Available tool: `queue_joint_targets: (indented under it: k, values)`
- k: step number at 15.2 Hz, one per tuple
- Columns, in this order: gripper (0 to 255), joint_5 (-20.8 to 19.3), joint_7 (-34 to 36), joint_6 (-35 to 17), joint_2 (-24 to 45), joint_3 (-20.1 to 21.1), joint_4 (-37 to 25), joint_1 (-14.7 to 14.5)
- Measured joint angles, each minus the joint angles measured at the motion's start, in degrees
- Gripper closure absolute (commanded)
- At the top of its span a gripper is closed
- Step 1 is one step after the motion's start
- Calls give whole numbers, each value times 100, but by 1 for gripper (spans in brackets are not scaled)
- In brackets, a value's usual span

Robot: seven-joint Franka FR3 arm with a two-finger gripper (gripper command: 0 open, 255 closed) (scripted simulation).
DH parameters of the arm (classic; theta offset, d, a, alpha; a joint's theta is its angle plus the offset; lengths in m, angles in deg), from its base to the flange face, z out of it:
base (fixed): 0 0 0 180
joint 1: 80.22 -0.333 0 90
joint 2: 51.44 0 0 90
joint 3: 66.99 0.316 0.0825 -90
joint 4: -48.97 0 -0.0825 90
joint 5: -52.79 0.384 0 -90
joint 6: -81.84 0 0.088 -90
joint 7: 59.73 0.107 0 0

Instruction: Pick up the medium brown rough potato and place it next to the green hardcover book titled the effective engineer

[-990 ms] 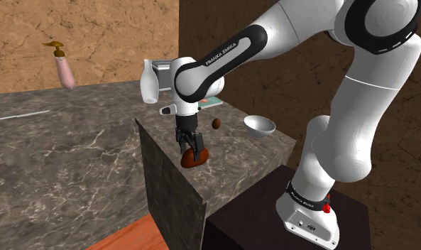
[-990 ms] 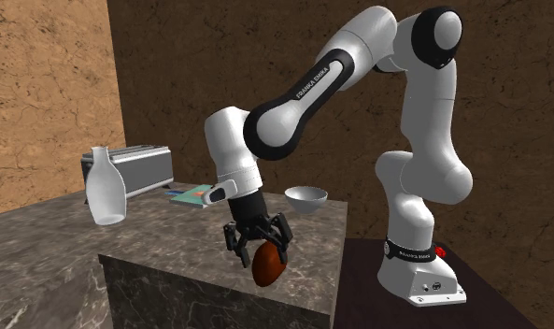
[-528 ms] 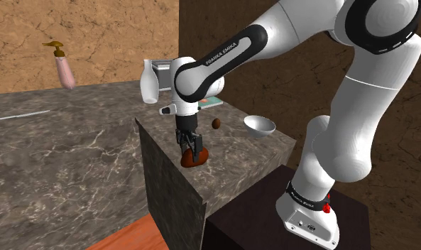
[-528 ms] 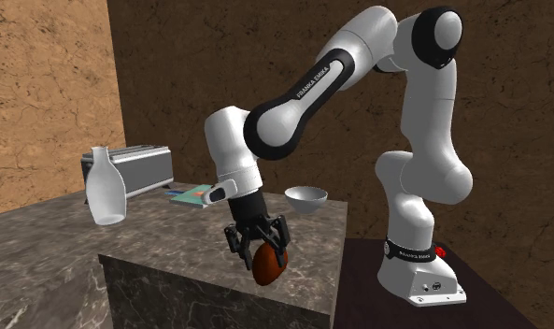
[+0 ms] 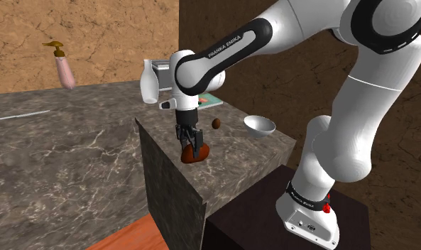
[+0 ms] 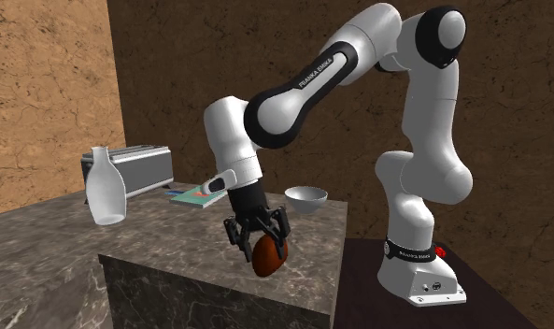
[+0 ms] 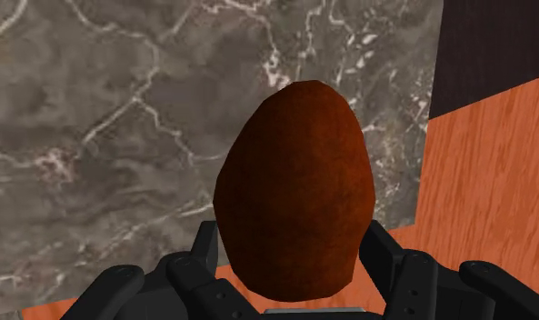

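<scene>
The jaws are clamped on the reddish-brown potato [image 5: 194, 152] [image 7: 294, 191], which hangs between them, low over the near end of the marble desk [image 5: 237, 153]. The book [image 6: 183, 196] lies flat, well apart from it at the far end, with a white bowl [image 6: 305, 197] also back there.

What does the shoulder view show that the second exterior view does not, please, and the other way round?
The shoulder view adds a pink pump bottle with a gold top, a small brown ball near the white bowl, and orange wooden floor. The second exterior view adds the long side of the grey box. Both share the black gripper shut on the reddish-brown oval potato, the white vase, the bowl and the flat teal-green book.
</scene>
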State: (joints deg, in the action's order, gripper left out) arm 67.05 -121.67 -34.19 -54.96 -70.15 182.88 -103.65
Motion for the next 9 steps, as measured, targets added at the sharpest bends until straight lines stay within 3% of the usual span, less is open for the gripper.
queue_joint_targets:
  k: [9]
  values:
    - [255,-105,160,688,-367,-18,-338,25]
